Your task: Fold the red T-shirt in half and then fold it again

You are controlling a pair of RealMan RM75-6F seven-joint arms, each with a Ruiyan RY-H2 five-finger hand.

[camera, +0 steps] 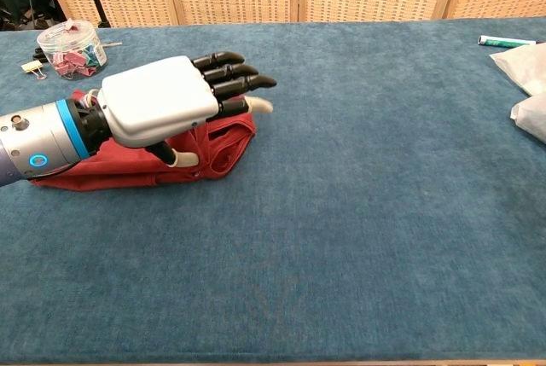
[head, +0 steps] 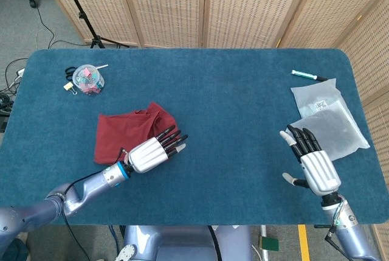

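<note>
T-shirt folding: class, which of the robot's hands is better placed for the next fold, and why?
Left. The left hand hovers at the red T-shirt, fingers extended. The right hand sits far across the table, beside the plastic bags.

T-shirt [head: 129, 133]: left part of worktop [head: 231, 103]
Left hand [head: 152, 151]: over T-shirt's near-right edge
Clip jar [head: 88, 81]: behind T-shirt
Bags [head: 325, 118]: far right
Pen [head: 309, 75]: behind bags

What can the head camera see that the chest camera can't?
Only the head view shows the right hand, open beside two plastic bags, plus the floor and cables.

Only the chest view shows the shirt's thick folded edge from the side.

Both show the left hand, fingers stretched over the folded red T-shirt, the jar of clips, the pen and the blue table.
</note>
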